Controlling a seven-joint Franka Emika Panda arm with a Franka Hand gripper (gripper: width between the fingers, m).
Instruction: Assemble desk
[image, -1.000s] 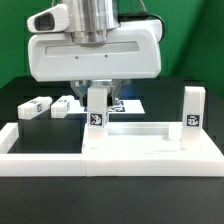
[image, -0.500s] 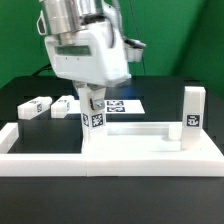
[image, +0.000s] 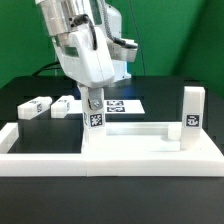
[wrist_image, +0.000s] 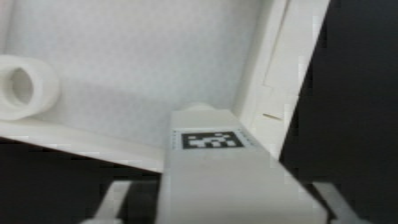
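Desk leg held at the top's left corner, left of centre in the exterior view.

Working outward from the tilted two-finger gripper (image: 92, 97): its fingers are clamped on either side of a short square-section white leg (image: 93, 115) with a black-and-white tag. That leg stands at the left corner of the wide, rimmed white plastic desk top (image: 140, 138), low in mid-frame. A second upright leg (image: 192, 108) stands at the right corner. Two loose legs (image: 35, 106) (image: 66, 103) lie at middle left on the black table (image: 40, 130), with the marker board (image: 128, 104) behind. Risks, as I judge them: the tilted wrist could cant the leg so that it jams, a slipping grip would leave it loose, and a hard push could shift the top.
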